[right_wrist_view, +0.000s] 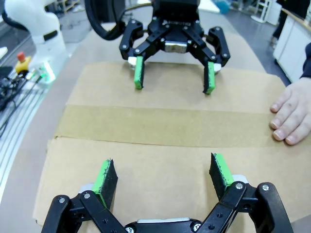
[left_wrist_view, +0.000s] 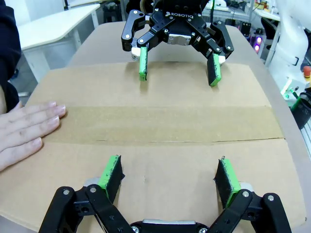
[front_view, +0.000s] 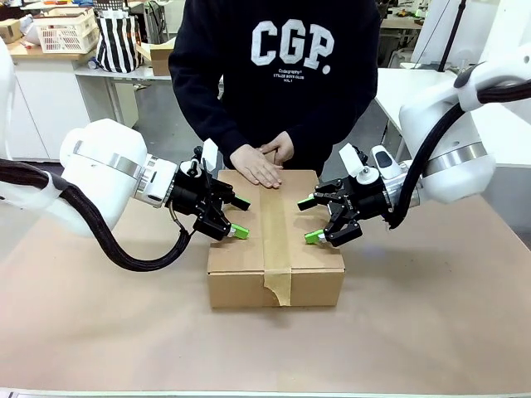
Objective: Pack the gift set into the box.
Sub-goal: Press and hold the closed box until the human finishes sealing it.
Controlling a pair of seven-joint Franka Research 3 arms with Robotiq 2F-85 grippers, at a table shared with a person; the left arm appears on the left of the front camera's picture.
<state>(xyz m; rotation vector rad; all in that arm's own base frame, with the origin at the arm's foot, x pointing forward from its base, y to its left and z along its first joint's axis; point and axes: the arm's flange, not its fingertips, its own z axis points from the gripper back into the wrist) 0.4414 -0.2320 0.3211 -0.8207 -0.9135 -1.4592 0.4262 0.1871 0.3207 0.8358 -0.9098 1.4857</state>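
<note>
The box (front_view: 241, 278) stands shut in the middle of the table, its top flaps closed under a strip of brown tape (front_view: 275, 224). The tape's front end curls loose. The gift set is hidden from view. My left gripper (front_view: 241, 216) hovers open just over the left flap (left_wrist_view: 160, 189), its fingers spread wide. Opposite it, my right gripper (front_view: 309, 220) is open over the right flap (right_wrist_view: 160, 165). The two face each other across the tape, with the right gripper (left_wrist_view: 178, 74) and left gripper (right_wrist_view: 172, 80) each in the other's wrist view. A person's hand (front_view: 257, 168) lies flat on the far end of the lid.
The person stands close against the table's far edge, with the hand (left_wrist_view: 24, 128) resting on the taped seam and fingers (right_wrist_view: 286, 116) on the lid's edge. The brown tabletop (front_view: 431, 315) spreads around the box. White desks (front_view: 58, 91) and a basket (front_view: 66, 31) stand behind.
</note>
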